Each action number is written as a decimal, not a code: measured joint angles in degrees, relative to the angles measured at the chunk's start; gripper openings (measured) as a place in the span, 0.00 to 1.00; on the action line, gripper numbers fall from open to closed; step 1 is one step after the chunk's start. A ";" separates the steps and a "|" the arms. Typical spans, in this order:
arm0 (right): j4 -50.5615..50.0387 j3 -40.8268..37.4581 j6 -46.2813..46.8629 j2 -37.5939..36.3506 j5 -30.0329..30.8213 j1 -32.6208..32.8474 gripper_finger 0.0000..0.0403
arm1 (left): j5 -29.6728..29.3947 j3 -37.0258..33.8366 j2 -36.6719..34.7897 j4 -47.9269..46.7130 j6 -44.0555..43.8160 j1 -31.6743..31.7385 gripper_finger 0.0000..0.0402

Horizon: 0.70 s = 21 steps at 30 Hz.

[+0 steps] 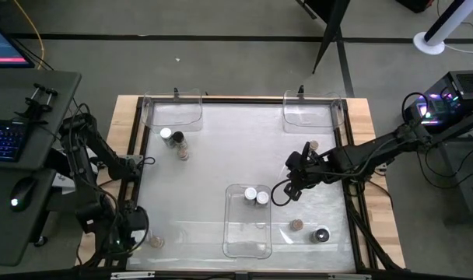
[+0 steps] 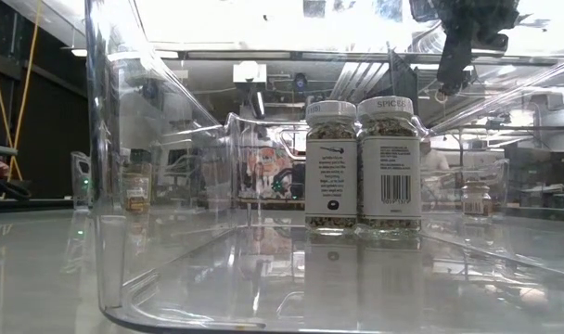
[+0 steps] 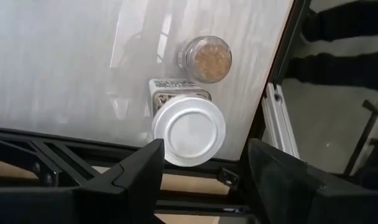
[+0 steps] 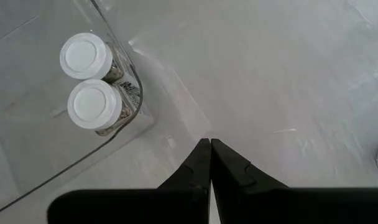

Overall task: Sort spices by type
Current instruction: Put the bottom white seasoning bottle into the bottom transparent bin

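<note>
Hovering above the white table (image 1: pixel 213 155), the right gripper (image 1: pixel 281 194) has its two dark fingers pressed together and holds nothing. Two small white-capped spice jars (image 1: pixel 256 196) stand upright in the clear rectangular plastic tray (image 1: pixel 247 241), just beside the gripper at its 9 o'clock. A tan-capped jar (image 1: pixel 296 225) and a dark-capped jar (image 1: pixel 321 234) wait at its 5 o'clock, nearer to this arm. The left gripper (image 3: pixel 204 165), open, waits over a white-capped jar (image 3: pixel 188 130) at the near left corner.
</note>
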 joint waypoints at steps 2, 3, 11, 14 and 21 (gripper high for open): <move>0.02 0.00 0.00 0.00 0.00 0.00 0.00 | 0.04 0.00 0.00 0.02 1.36 0.00 0.55; 0.02 0.00 -0.01 0.00 0.00 0.00 0.00 | -0.01 0.00 0.00 -0.02 1.49 0.00 0.56; 0.04 0.00 -0.66 0.00 0.91 0.00 0.00 | -0.20 0.00 0.00 -0.59 3.52 1.56 0.70; 0.14 0.00 -1.46 0.00 1.20 0.00 0.00 | -0.27 0.00 0.00 -0.60 3.64 1.68 0.78; 0.20 0.00 -2.08 0.00 1.20 0.00 0.00 | -0.43 0.00 0.00 0.07 -1.29 1.75 0.82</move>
